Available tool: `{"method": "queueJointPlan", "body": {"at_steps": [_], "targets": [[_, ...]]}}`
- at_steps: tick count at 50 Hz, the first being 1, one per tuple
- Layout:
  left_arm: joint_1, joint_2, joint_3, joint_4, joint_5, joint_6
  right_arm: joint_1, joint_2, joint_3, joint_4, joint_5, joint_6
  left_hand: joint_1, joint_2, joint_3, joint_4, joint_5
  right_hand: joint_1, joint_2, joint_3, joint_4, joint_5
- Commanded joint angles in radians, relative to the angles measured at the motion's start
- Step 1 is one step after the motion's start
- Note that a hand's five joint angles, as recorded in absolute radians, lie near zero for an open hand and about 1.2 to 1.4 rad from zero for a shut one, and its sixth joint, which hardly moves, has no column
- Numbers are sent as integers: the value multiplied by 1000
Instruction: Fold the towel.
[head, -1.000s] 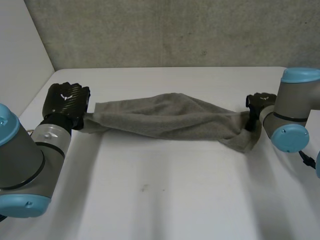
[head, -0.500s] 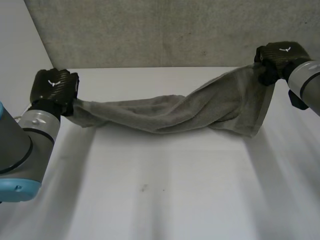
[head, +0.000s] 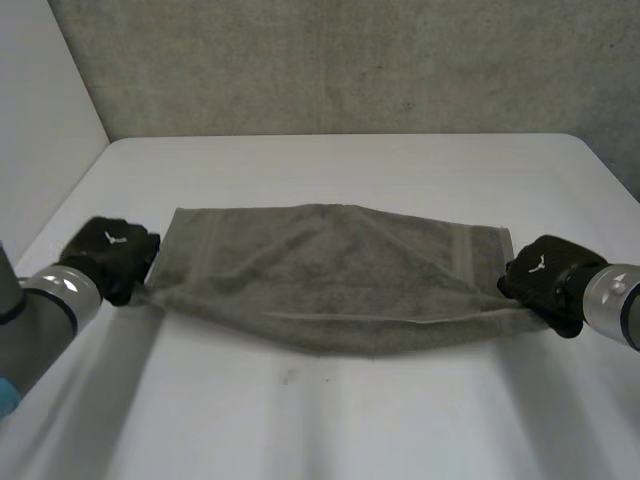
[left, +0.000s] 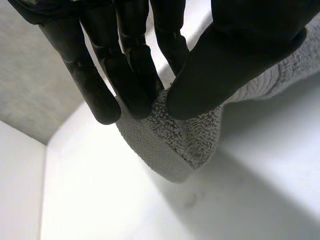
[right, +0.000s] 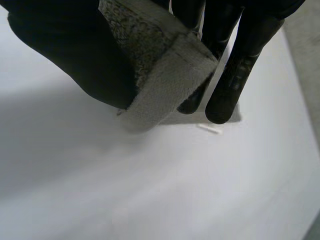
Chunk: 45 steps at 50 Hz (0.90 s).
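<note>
- Pinching the towel (head: 330, 280) by its left corner, the left hand (head: 105, 255) clamps it between fingers (left: 135, 75) and thumb.
- The right hand (head: 542, 280) pinches the right corner likewise, above the counter (head: 330, 420).

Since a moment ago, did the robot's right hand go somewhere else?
Yes. The right hand was up in front of the grey wall; it has dropped toward the camera, well below the table's far edge, pinching the towel's end.

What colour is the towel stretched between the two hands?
Plain grey, with no print. The towel shows best in the head view.
</note>
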Motion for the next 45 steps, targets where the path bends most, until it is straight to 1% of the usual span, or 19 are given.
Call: {"method": "queueJointPlan", "body": {"at_steps": [1, 3, 4, 6, 7, 9, 10, 12, 13, 14, 15, 17, 18, 23, 28, 34, 37, 39, 45], "targets": [[-20, -174, 148, 54, -8, 105, -2, 152, -163, -40, 21, -1, 185, 181, 180, 179, 190, 421, 222, 211, 207, 244], [-34, -213, 288, 86, -8, 98, 1, 215, -320, -113, 53, 29, 185, 181, 180, 179, 190, 421, 222, 211, 207, 244], [-34, -213, 289, 86, -8, 98, 1, 215, -321, -114, 53, 30, 185, 181, 180, 179, 190, 421, 222, 211, 207, 244], [-63, -247, 473, 144, -18, 99, 32, 256, -508, -236, 102, 91, 185, 181, 180, 179, 190, 421, 222, 211, 207, 244], [-63, -247, 474, 145, -18, 99, 32, 256, -509, -237, 102, 91, 185, 181, 180, 179, 190, 421, 222, 211, 207, 244], [-92, -269, 676, 242, -48, 99, 62, 287, -696, -418, 157, 157, 185, 181, 180, 179, 190, 421, 222, 211, 207, 244], [-92, -269, 677, 243, -48, 99, 63, 287, -696, -419, 157, 157, 185, 181, 180, 179, 190, 421, 222, 211, 207, 244], [-100, -273, 772, 301, -71, 93, 78, 278, -781, -648, 174, 206, 185, 181, 180, 179, 190, 421, 222, 211, 207, 244], [-102, -276, 851, 356, -93, 78, 78, 278, -781, -649, 174, 206, 185, 181, 180, 179, 190, 421, 222, 211, 207, 244], [-102, -276, 914, 403, -111, 50, 84, 255, -773, -765, 172, 223, 185, 181, 180, 179, 190, 421, 222, 211, 207, 244], [-102, -276, 915, 404, -111, 50, 84, 255, -773, -766, 172, 223, 185, 181, 180, 179, 190, 421, 222, 211, 207, 244], [-102, -273, 968, 465, -128, -11, 90, 194, -705, -922, 172, 246, 185, 181, 180, 179, 190, 421, 222, 211, 207, 244], [-102, -273, 968, 465, -128, -11, 90, 193, -704, -922, 172, 246, 185, 181, 180, 179, 190, 421, 222, 211, 207, 244], [-94, -252, 892, 467, -143, -91, 92, 131, -531, -935, 145, 260, 185, 181, 180, 179, 190, 421, 222, 211, 207, 244], [-80, -204, 601, 478, -136, -180, 78, 120, -245, -930, 70, 316, 185, 181, 180, 179, 190, 421, 222, 211, 207, 244], [-74, -203, 379, 524, -131, -206, 66, 111, -68, -928, 36, 364, 185, 181, 180, 179, 190, 421, 222, 211, 207, 244], [-76, -215, 232, 600, -117, -206, 26, 117, 23, -928, 5, 381, 185, 181, 180, 179, 190, 421, 222, 211, 207, 244], [-74, -239, 111, 695, -78, -204, 6, 150, 93, -930, -50, 384, 185, 181, 180, 179, 190, 421, 222, 211, 207, 244], [-74, -302, -4, 738, -36, -191, 6, 226, 141, -901, -93, 376, 185, 181, 180, 179, 190, 421, 222, 211, 207, 244]]}}
